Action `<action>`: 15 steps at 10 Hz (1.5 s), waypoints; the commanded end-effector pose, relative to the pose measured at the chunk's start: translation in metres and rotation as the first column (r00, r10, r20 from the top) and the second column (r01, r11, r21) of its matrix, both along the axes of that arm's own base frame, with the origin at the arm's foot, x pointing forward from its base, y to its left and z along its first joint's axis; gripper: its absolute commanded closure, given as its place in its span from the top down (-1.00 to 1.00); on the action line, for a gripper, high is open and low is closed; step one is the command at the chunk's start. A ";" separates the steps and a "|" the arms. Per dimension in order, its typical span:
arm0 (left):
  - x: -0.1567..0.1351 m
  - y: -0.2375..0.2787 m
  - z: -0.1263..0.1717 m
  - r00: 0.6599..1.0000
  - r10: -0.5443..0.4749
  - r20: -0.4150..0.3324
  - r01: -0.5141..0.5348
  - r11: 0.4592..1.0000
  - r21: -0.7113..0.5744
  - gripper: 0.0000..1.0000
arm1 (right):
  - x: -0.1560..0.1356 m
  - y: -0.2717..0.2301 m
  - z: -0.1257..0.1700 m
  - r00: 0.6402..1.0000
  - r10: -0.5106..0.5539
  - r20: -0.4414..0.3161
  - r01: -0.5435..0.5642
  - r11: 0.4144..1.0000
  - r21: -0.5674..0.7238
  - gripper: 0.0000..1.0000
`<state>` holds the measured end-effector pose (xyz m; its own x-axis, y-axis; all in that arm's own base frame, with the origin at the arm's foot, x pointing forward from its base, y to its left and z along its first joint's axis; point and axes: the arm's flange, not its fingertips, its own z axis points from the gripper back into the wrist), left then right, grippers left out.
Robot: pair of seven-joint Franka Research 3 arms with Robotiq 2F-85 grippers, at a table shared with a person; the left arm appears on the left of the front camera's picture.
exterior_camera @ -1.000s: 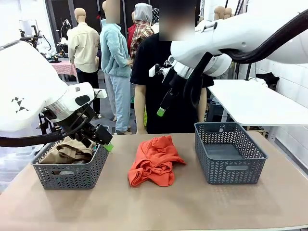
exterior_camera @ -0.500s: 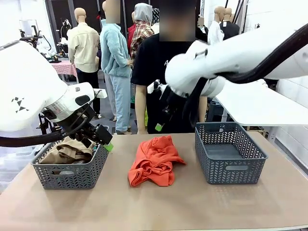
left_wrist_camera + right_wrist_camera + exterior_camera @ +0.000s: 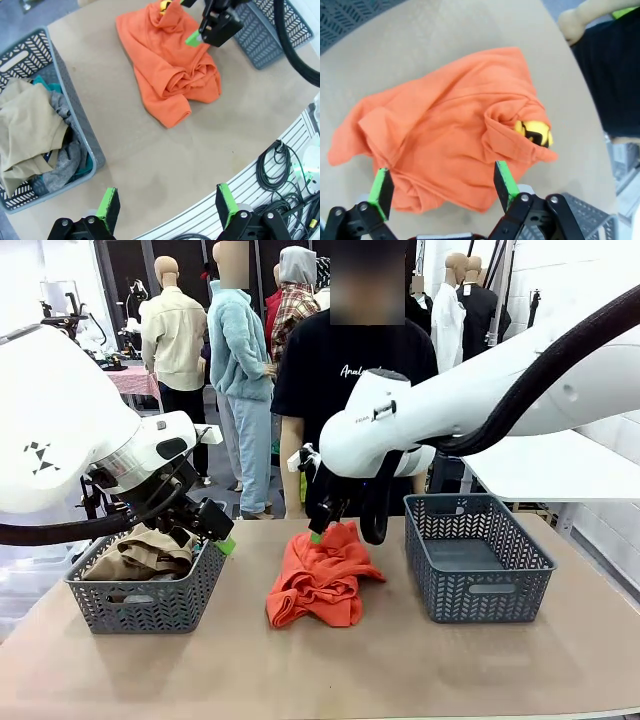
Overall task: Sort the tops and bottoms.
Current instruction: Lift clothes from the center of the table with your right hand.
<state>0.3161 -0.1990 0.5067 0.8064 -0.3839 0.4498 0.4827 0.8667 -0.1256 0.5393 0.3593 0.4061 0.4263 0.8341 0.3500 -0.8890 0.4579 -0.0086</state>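
The crumpled orange cloth garment (image 3: 322,574) lies mid-table between the two grey plastic baskets, directly beneath the right gripper (image 3: 442,190), whose green-padded fingers are spread wide and empty just above its far end. The left gripper (image 3: 167,210), also spread and empty, hangs beside the left basket (image 3: 150,602), farther off
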 end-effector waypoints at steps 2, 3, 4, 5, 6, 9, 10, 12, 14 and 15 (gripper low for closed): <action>-0.001 0.000 -0.001 1.000 -0.003 -0.005 0.003 1.000 -0.004 1.00 | -0.001 0.024 -0.018 0.999 0.032 -0.036 -0.034 0.997 -0.065 1.00; -0.001 0.000 -0.001 1.000 -0.003 -0.005 0.003 1.000 -0.004 1.00 | -0.005 0.031 -0.024 0.995 0.077 -0.060 -0.082 0.993 -0.083 1.00; -0.001 0.000 -0.001 1.000 -0.003 -0.005 0.003 1.000 -0.004 1.00 | -0.008 0.034 -0.027 0.991 0.102 -0.087 -0.110 0.989 -0.099 1.00; -0.001 0.000 -0.001 1.000 -0.003 -0.005 0.003 1.000 -0.004 1.00 | -0.013 0.036 -0.029 0.983 0.128 -0.129 -0.141 0.985 -0.096 1.00; -0.001 0.000 -0.001 1.000 -0.003 -0.005 0.003 1.000 -0.004 1.00 | -0.020 0.037 -0.030 0.976 0.141 -0.166 -0.160 0.981 -0.106 1.00; -0.001 0.000 -0.001 1.000 -0.003 -0.005 0.003 1.000 -0.004 1.00 | -0.019 0.032 -0.056 0.965 0.126 -0.230 -0.162 0.976 -0.144 1.00; -0.001 0.000 -0.001 1.000 -0.003 -0.005 0.003 1.000 -0.004 1.00 | -0.016 0.032 -0.064 0.963 0.128 -0.238 -0.161 0.979 -0.128 1.00; -0.001 0.000 -0.001 1.000 -0.003 -0.005 0.003 1.000 -0.004 1.00 | -0.016 0.036 -0.076 0.956 0.144 -0.254 -0.186 0.971 -0.149 1.00; -0.001 0.000 -0.001 1.000 -0.003 -0.005 0.003 1.000 -0.004 1.00 | -0.020 0.042 -0.086 0.949 0.164 -0.269 -0.216 0.961 -0.176 1.00; -0.001 0.000 -0.001 1.000 -0.003 -0.005 0.003 1.000 -0.004 1.00 | -0.020 0.043 -0.088 0.946 0.174 -0.273 -0.230 0.955 -0.188 1.00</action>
<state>0.3161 -0.1990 0.5067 0.8064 -0.3839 0.4499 0.4827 0.8667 -0.1256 0.5163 0.3977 0.3169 0.3267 0.9412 0.0868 -0.9367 0.3101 0.1623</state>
